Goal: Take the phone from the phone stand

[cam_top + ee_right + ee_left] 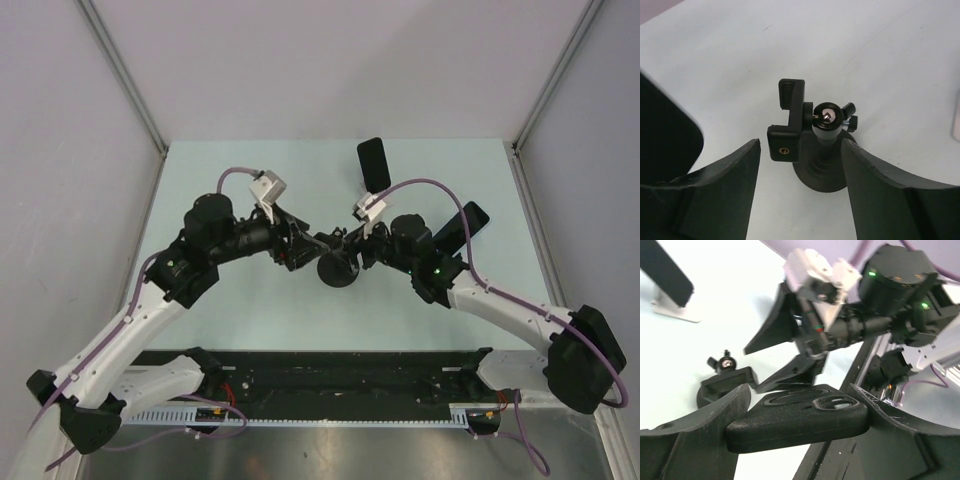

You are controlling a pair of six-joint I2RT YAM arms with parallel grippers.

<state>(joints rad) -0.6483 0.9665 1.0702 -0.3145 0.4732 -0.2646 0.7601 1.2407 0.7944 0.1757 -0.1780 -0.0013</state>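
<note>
So the phone (790, 422) is already out of the phone stand (820, 172). It's a black slab with rounded corners. The left gripper (800, 400) has it crosswise between its jaws, and the jaws look pinched on its two ends. That's in the middle of the worktop (865, 50), just beside the stand and clear of its clamp.

The stand is upright on its round black base, with a ball head, a couple of little knobs and the clamp arm sticking up. Nothing is in the clamp.

The right gripper (801, 145) comes in from the right and faces the stand with its jaws spread wide. In its wrist view the stand sits in the gap between them, and I don't see either finger touching it. From the top camera both arms meet nose to nose right over the stand.

There's also a second phone on a white stand (373, 163) at the far side, and another dark phone (462, 228) propped up off to the right, behind the right arm.
</note>
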